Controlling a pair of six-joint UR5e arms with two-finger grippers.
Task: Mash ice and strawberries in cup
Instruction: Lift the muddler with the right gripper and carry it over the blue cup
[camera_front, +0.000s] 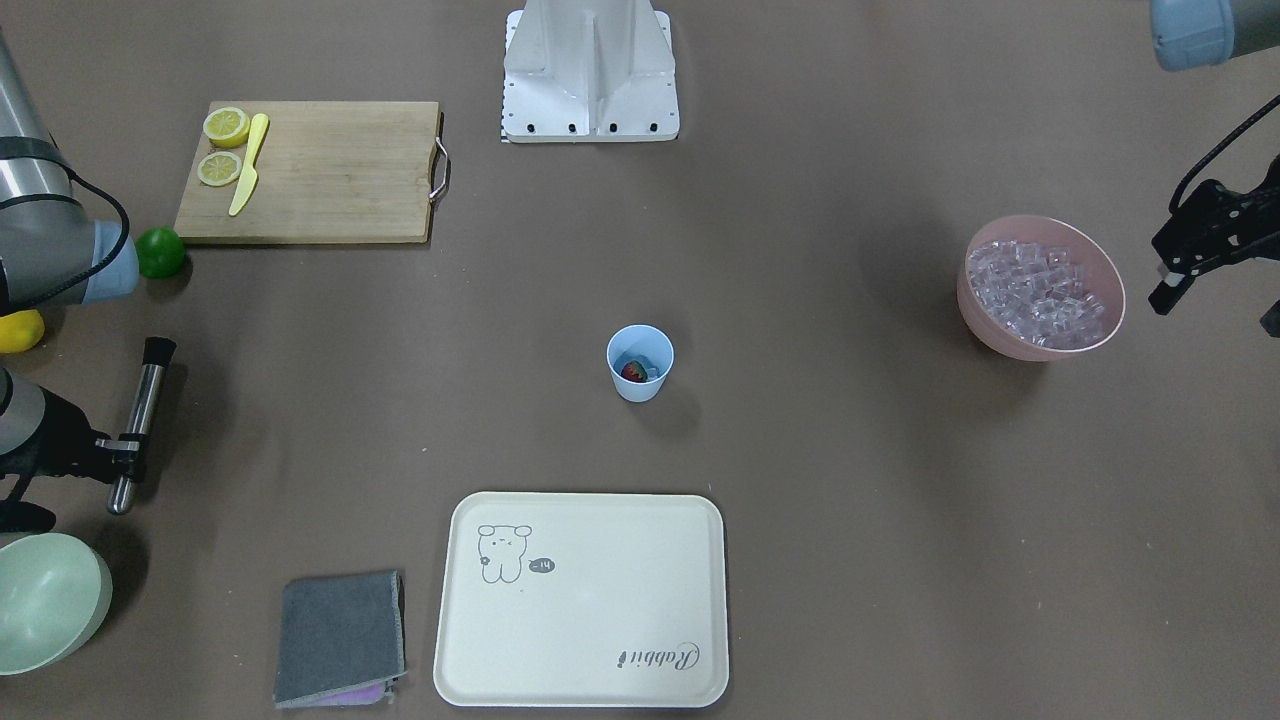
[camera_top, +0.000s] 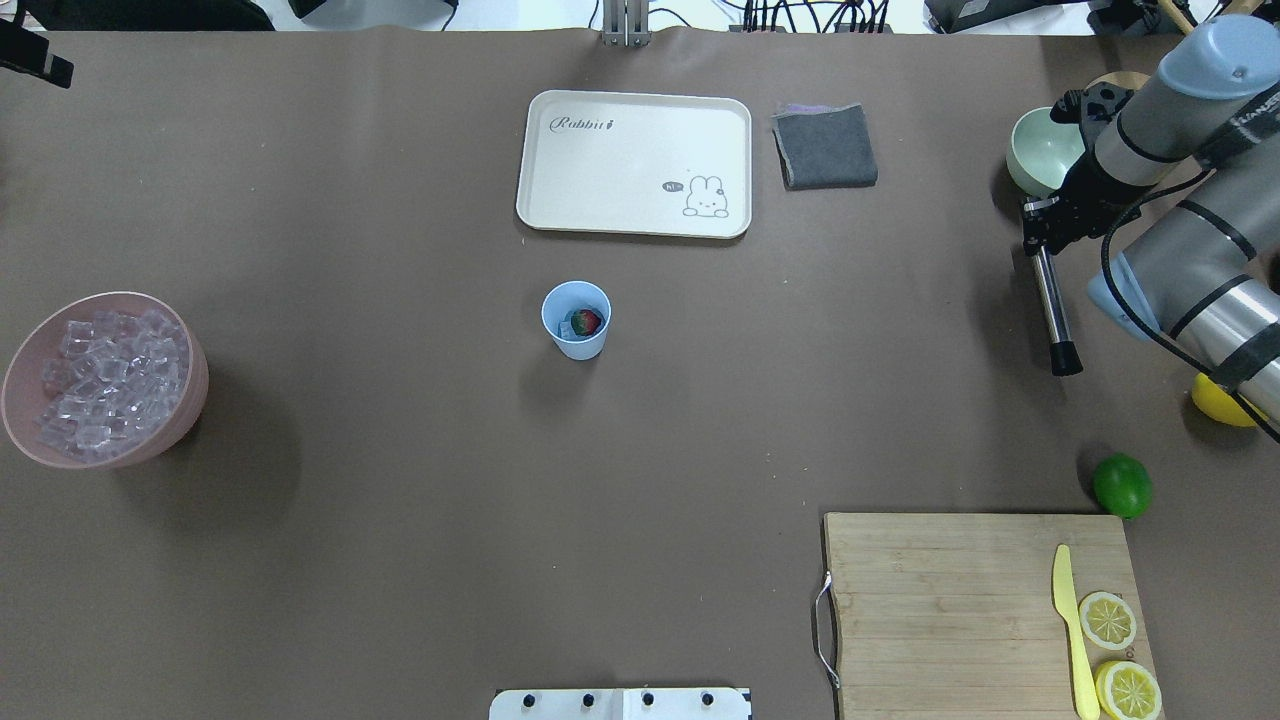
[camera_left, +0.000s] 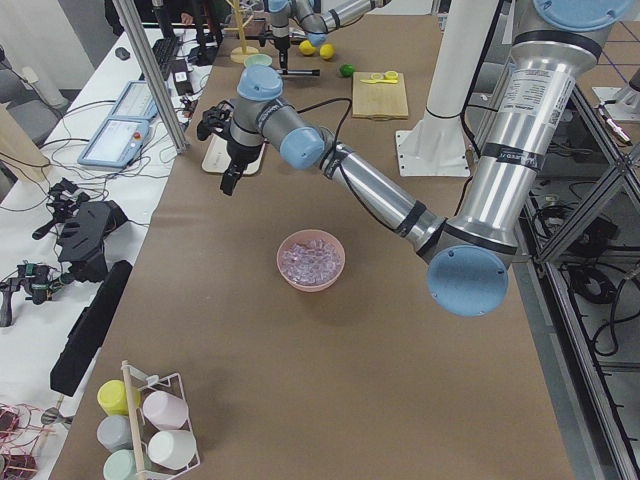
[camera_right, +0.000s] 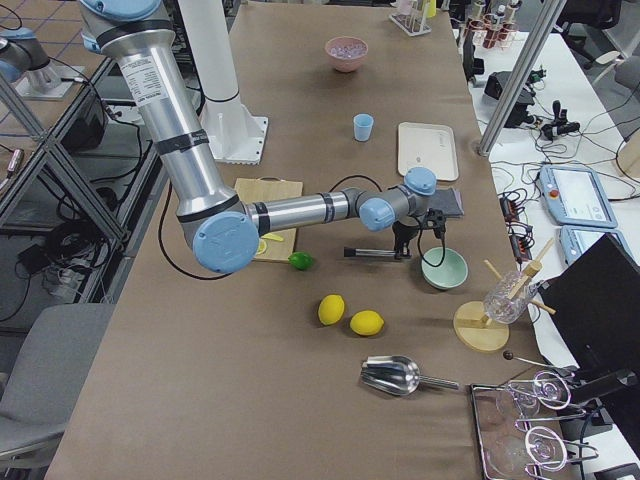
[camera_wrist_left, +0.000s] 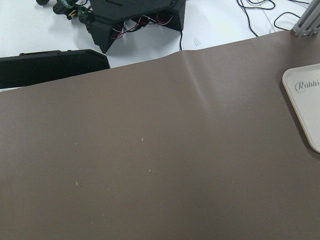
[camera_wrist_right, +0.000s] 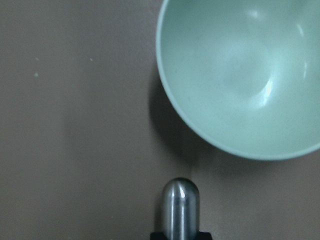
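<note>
The light-blue cup (camera_front: 640, 362) stands upright at mid-table, also in the overhead view (camera_top: 576, 320). The red strawberry (camera_front: 633, 372) lies inside it (camera_top: 586, 322), next to a little ice. Most of the ice (camera_front: 1040, 288) fills the pink bowl (camera_top: 30, 440) on the robot's left. My right gripper (camera_front: 120, 445) is shut on a steel muddler (camera_top: 1050, 300), which it holds level close over the table beside the pale green bowl (camera_wrist_right: 240, 75). Its rounded end shows in the right wrist view (camera_wrist_right: 180, 205). My left gripper (camera_front: 1215, 305) is open and empty, raised beyond the pink bowl.
A cream tray (camera_front: 580, 600) and a folded grey cloth (camera_front: 340, 635) lie past the cup. A cutting board (camera_front: 310, 170) bears two lemon halves (camera_front: 224, 145) and a yellow knife (camera_front: 247, 165). A lime (camera_front: 160, 252) and a whole lemon (camera_front: 18, 330) lie near the right arm.
</note>
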